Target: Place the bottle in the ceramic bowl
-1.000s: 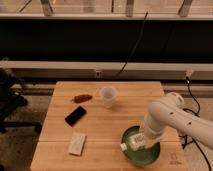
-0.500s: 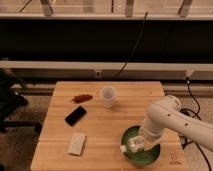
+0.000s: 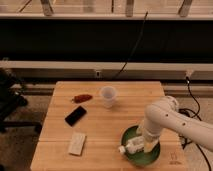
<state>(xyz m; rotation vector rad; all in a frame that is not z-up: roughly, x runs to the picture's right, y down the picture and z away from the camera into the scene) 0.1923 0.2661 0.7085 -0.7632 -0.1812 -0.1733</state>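
Note:
The ceramic bowl [image 3: 150, 152], green and glossy, sits on the wooden table [image 3: 110, 127] near its front right corner. The bottle [image 3: 132, 146], clear with a white cap, lies on its side low over the bowl's left part. Its cap pokes out over the left rim. My gripper [image 3: 144, 141] comes down from the white arm [image 3: 165, 117] on the right and is shut on the bottle's base end, just above the inside of the bowl.
A white translucent cup [image 3: 108, 96] stands at the table's middle back. A red-brown item [image 3: 81, 98], a black phone [image 3: 75, 115] and a pale flat packet [image 3: 77, 143] lie on the left half. A dark chair [image 3: 7, 102] stands left of the table.
The gripper has lowered a little with the bottle, bringing it closer to the inside of the bowl. The other things have not moved.

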